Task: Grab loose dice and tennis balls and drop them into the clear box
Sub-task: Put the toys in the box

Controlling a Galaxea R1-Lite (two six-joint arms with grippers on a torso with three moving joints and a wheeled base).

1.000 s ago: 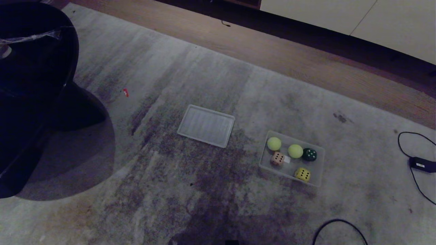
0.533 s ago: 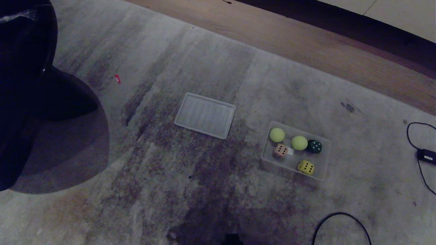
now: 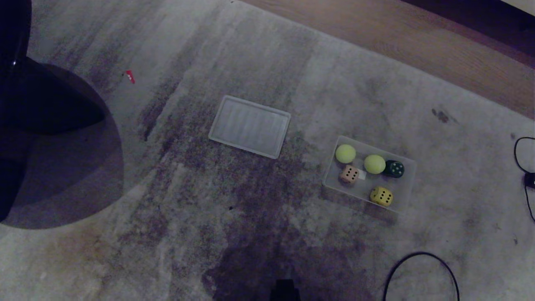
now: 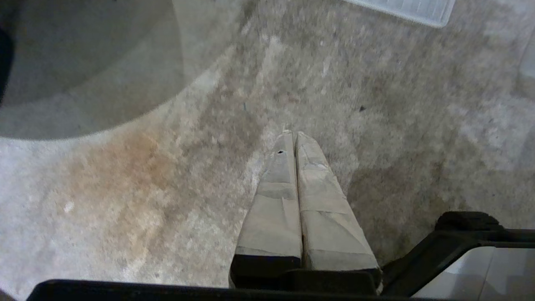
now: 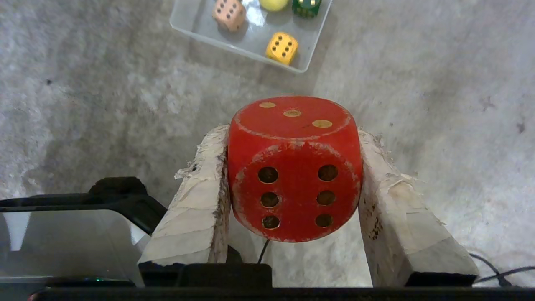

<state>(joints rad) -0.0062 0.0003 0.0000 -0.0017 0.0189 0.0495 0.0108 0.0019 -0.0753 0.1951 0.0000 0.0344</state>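
Currently your clear box (image 3: 407, 190) holds two tennis balls (image 3: 345, 153), three dice (image 3: 381, 196); right gripper (image 5: 292, 138) clamps one red die (image 5: 294, 167), left gripper (image 4: 291, 134) closed empty.

**What the frames cut off or hide**

In the right wrist view, the clear box (image 5: 250, 39) is cropped at twelve o'clock, taking most of a tennis ball (image 5: 273, 4) and the dark green die (image 5: 307, 6). The red die (image 5: 294, 167) hides the carpet behind it. At three o'clock in the head view, a black cable (image 3: 522, 161) leaves the frame.
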